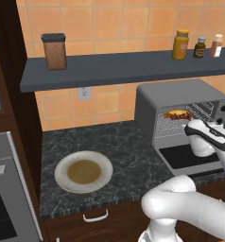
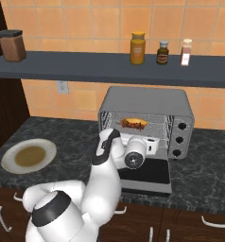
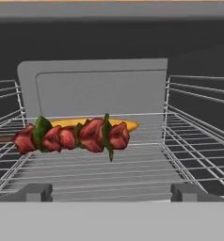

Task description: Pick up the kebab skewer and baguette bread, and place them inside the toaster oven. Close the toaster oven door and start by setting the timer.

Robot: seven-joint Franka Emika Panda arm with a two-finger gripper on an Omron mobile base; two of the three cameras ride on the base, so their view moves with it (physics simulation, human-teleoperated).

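**Skewer and loaf on the rack, door down**

While the end effector [image 3: 112,192] stands at the mouth of the toaster oven [image 2: 147,101], its two fingertips [image 3: 33,192] are spread wide apart with nothing between them. Just beyond them, inside the toaster oven, the kebab skewer [image 3: 74,136] lies flat on the wire rack [image 3: 100,169], its red chunks and green pieces in a row and its stick pointing toward the left wall. Right behind the skewer, deeper in the toaster oven and about parallel to it, lies the baguette bread [image 3: 123,124]; whether the two touch cannot be told. Seen from the right base view, both sit as one orange-brown shape in the middle of the cavity. The toaster oven door [image 2: 150,175] is folded down flat in front of the toaster oven, its dark glass facing up, under the robot's wrist. Three knobs [image 2: 179,139] run down the toaster oven's right side. To the left of the toaster oven, well apart on the dark worktop [image 1: 128,151], sits a round plate [image 1: 83,171]. Above the toaster oven a shelf [image 1: 114,68] carries a brown jar [image 1: 54,51] far to the left and three small bottles [image 2: 162,52] overhead.
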